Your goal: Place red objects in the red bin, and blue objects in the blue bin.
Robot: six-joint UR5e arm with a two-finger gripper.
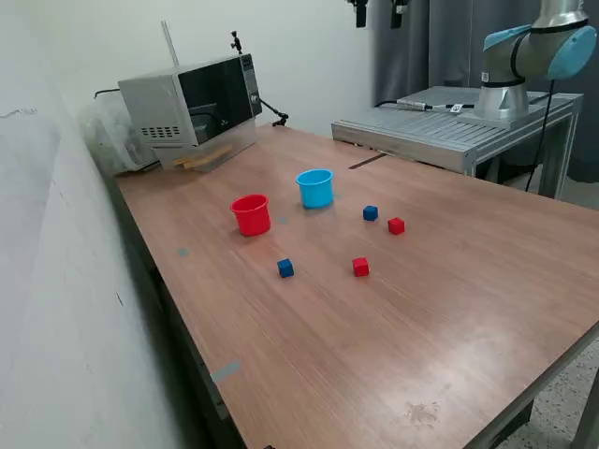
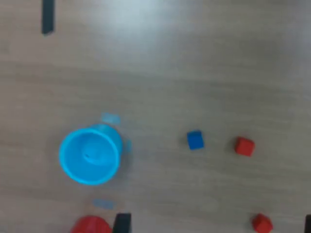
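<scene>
In your wrist view, the red cup and one red cube are cut by the picture's edge. Your exterior view crops the arm, hiding most of its gripper.

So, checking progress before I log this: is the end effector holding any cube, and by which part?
Nothing held: all four cubes lie on the table; the end effector's open fingers are visible.

Small round red plastic cup beside light-blue plastic cup; four small cubes scattered nearby on wooden table.
</scene>
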